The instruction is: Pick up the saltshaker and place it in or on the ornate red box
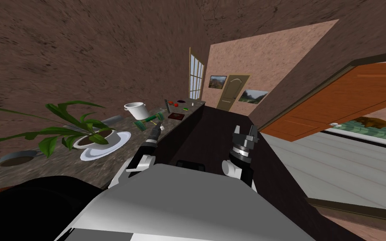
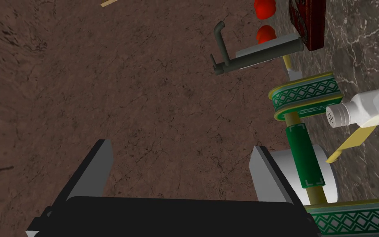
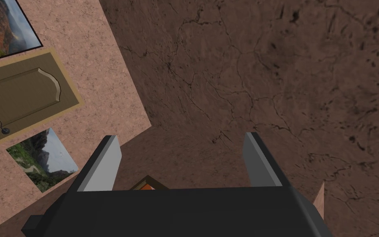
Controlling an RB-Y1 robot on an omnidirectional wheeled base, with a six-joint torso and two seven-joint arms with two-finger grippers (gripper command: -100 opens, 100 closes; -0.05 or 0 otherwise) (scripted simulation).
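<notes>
Left gripper (image 2: 179,145): fingers wide apart, empty, over counter (image 2: 369,53).
Right gripper (image 3: 182,135): wide apart, empty.
Saltshaker (image 2: 365,109): on counter, beside green roller (image 2: 303,154), outside left fingers.
Red box (image 2: 308,20): farther along counter.

The saltshaker (image 2: 365,108), a pale translucent bottle with a white perforated cap, sat at the right edge of the left wrist frame. Its cap pointed toward frame left and its body was cut off by the edge. The ornate red box (image 2: 308,20), dark red with a patterned face, lay in the upper right corner on the dark marbled tabletop (image 2: 361,49). In the head frame it appeared as a flat dark red square just left of centre.
</notes>
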